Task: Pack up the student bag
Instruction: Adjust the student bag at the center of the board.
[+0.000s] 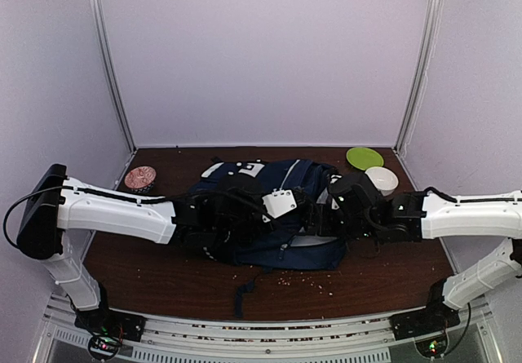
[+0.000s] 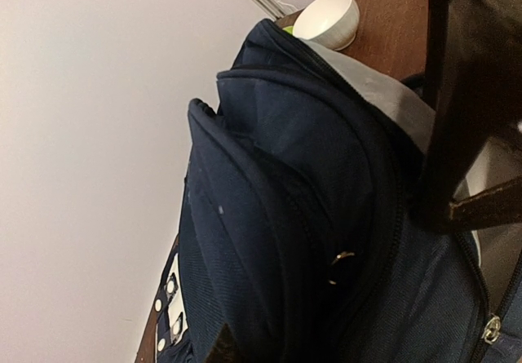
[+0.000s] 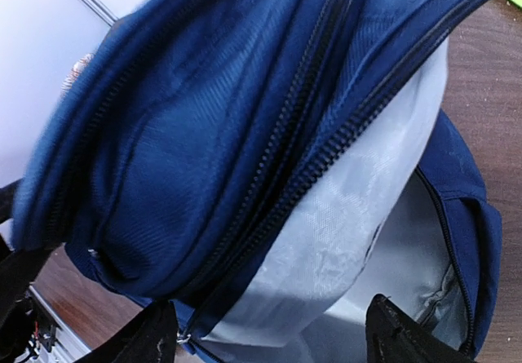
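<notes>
The student bag (image 1: 269, 241), navy blue with a white patch, lies in the middle of the table. Its main zip is open and shows the light grey lining (image 3: 359, 216). My left gripper (image 1: 295, 213) reaches in from the left and is shut on a fold of the bag's upper fabric (image 2: 269, 216). Only one dark fingertip (image 2: 220, 348) shows in the left wrist view. My right gripper (image 3: 273, 338) comes from the right and stands open at the bag's mouth. Its two fingers (image 3: 151, 337) straddle the zip edge and the grey lining, with nothing gripped.
A green plate (image 1: 364, 157) and a white bowl (image 1: 381, 179) stand at the back right, close to the right arm. A round pinkish item (image 1: 140, 178) sits at the back left. A bag strap (image 1: 242, 294) and crumbs (image 1: 306, 280) lie near the front edge.
</notes>
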Tool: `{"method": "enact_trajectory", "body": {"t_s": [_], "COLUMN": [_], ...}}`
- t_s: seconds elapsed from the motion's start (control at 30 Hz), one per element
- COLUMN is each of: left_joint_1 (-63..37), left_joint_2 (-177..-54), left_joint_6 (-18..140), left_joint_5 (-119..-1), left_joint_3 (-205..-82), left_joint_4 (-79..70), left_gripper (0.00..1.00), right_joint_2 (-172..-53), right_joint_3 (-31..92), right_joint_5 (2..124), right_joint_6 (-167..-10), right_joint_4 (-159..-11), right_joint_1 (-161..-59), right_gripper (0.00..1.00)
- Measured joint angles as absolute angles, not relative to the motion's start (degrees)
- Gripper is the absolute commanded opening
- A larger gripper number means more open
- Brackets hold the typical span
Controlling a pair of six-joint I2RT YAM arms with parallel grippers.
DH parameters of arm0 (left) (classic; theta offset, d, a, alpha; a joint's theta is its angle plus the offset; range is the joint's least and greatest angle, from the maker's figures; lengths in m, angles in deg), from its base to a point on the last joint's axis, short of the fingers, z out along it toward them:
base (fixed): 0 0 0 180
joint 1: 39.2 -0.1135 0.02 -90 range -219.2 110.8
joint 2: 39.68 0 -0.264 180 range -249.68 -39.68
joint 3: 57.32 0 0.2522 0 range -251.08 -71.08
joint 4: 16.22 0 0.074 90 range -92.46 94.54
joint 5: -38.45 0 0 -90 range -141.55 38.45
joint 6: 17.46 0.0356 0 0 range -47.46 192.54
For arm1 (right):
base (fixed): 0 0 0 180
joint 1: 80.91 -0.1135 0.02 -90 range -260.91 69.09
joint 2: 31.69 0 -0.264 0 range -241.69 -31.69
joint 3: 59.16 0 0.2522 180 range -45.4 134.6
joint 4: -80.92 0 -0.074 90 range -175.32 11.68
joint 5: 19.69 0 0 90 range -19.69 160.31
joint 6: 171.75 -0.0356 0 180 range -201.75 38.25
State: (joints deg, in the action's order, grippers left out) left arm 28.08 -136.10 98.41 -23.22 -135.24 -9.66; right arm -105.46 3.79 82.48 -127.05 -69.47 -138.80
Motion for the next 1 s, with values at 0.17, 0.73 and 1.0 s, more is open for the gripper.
{"method": "enact_trajectory", "body": {"t_s": [0.17, 0.73, 1.0], "left_joint_1": [28.15, 28.26, 28.26], "left_joint_2": [-135.95, -134.81, -134.81], "left_joint_6": [98.32, 98.32, 98.24], "left_joint_5": [-23.17, -21.82, -21.77], "left_joint_3": [-135.24, -135.22, -135.22], "left_joint_4": [-9.62, -9.40, -9.35], "left_gripper": [0.00, 0.00, 0.00], "right_joint_2": [-106.80, -82.82, -97.57], "right_joint_3": [3.94, -9.52, 5.97], "right_joint_5": [84.12, 86.76, 81.08], "right_joint_6": [-128.97, -132.62, -126.50], "right_joint_4": [-67.72, -65.07, -68.37], "right_joint_1": [-138.21, -129.80, -134.72], "right_gripper": [0.72, 0.76, 0.75]}}
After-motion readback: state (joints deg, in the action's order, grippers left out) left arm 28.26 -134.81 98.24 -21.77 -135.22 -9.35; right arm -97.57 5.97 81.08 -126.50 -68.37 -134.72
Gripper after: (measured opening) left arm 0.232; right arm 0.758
